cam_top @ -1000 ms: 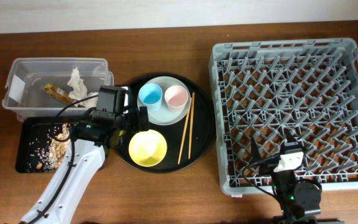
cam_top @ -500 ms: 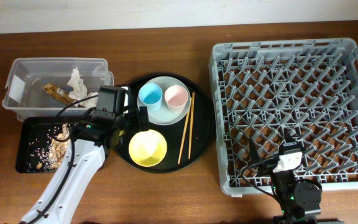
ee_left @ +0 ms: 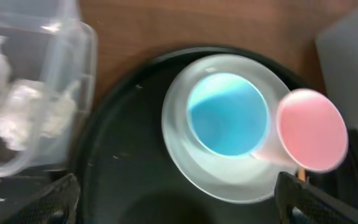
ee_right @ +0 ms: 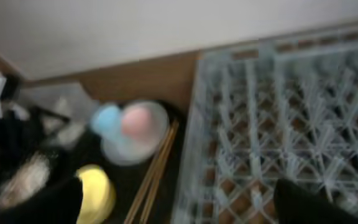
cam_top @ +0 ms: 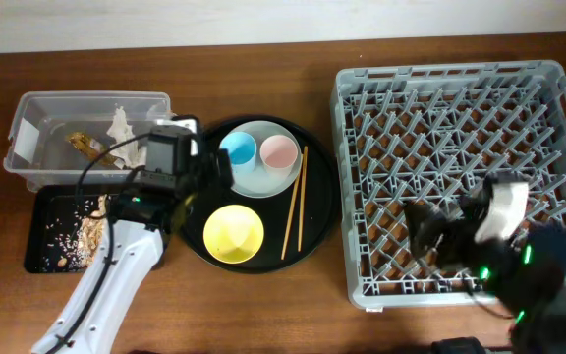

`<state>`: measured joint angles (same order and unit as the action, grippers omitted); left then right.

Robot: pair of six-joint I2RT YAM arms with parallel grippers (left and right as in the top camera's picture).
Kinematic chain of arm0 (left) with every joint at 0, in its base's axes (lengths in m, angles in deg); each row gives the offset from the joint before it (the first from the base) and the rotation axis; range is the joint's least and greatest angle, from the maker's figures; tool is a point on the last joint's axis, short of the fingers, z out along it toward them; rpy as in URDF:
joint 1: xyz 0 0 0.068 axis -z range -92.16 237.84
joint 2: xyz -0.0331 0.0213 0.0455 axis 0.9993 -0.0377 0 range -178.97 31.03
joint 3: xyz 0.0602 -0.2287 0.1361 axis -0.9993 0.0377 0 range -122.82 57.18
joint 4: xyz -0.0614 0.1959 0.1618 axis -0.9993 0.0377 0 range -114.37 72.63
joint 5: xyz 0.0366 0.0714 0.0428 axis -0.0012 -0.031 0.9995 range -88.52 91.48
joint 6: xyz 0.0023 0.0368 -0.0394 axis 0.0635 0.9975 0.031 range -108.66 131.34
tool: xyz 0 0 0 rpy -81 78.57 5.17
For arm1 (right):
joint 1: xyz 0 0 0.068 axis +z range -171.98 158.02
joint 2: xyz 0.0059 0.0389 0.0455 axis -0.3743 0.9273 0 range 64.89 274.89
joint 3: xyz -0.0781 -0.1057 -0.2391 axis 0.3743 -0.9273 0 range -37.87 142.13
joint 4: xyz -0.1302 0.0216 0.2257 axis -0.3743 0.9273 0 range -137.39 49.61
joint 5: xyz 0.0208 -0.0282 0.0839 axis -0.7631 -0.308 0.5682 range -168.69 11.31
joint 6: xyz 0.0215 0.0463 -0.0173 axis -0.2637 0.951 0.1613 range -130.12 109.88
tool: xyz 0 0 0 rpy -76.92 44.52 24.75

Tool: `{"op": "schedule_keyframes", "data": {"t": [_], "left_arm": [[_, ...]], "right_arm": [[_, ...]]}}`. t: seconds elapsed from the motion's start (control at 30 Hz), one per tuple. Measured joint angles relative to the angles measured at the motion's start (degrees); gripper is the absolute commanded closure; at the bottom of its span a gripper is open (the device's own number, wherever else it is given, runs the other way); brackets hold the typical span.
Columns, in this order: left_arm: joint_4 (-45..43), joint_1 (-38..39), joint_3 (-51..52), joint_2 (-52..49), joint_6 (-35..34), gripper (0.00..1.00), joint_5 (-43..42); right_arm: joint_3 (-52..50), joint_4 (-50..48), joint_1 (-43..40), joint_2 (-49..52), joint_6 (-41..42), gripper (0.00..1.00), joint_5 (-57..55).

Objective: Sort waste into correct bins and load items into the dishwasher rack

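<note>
Left wrist view | left gripper (ee_left: 179,198): jaws spread wide, empty, above light-blue cup (ee_left: 227,121) | cup upright on plate (ee_left: 185,163), beside pink cup (ee_left: 311,129) | likely light, rigid, smooth: pinch rim wall on the side away from pink cup | right gripper (ee_right: 176,202): spread, empty.

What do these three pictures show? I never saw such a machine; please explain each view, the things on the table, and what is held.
Two robot arms work at a table. One picture looks down from above; the other two come from cameras on each wrist. The left gripper hovers over a round black tray with a blue cup, pink cup, plate, yellow bowl and chopsticks. The right gripper, blurred, is over the grey dishwasher rack. A clear tub holds paper and a wrapper; a shallow black tray holds food scraps. Both grippers are open and empty.
</note>
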<state>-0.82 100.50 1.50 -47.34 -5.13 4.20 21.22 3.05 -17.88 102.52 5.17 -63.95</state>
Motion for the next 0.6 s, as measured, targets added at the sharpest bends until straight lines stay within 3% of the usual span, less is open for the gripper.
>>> {"op": "schedule_keyframes", "data": {"t": [0.07, 0.1, 0.13, 0.2, 0.27, 0.33, 0.5, 0.6], "left_arm": [[1.03, -4.63, -1.55, 1.88, -1.42, 0.01, 2.29], [1.29, -8.20, -2.23, 3.93, -2.01, 0.01, 3.30], [1.38, -12.09, -2.82, 6.67, -2.49, 0.01, 4.00], [2.32, -17.49, -3.50, 11.39, -2.93, 0.01, 4.98], [5.22, -22.34, -3.80, 15.89, -3.13, 0.01, 5.81], [6.82, -23.23, -3.85, 16.50, -3.15, 0.01, 5.88], [9.60, -23.37, -3.85, 16.48, -3.15, 0.01, 5.88], [11.28, -23.37, -3.85, 16.48, -3.13, 0.01, 5.88]], "right_arm": [[15.87, 11.61, -0.04, 13.35, 2.58, 0.02, 1.73], [20.79, 13.66, -0.07, 17.53, 3.63, 0.06, 3.50], [24.61, 13.88, -0.04, 21.86, 4.22, 0.31, 7.52], [25.88, 13.49, 1.53, 27.82, 5.33, 0.59, 16.00], [25.86, 14.27, 4.96, 31.43, 5.99, 0.63, 17.44], [25.77, 15.19, 13.62, 36.35, 6.19, 0.62, 15.30], [25.55, 15.30, 36.94, 46.60, 19.17, 0.60, -8.15], [25.55, 13.90, 42.88, 53.79, 24.74, 0.61, -16.39]]}}
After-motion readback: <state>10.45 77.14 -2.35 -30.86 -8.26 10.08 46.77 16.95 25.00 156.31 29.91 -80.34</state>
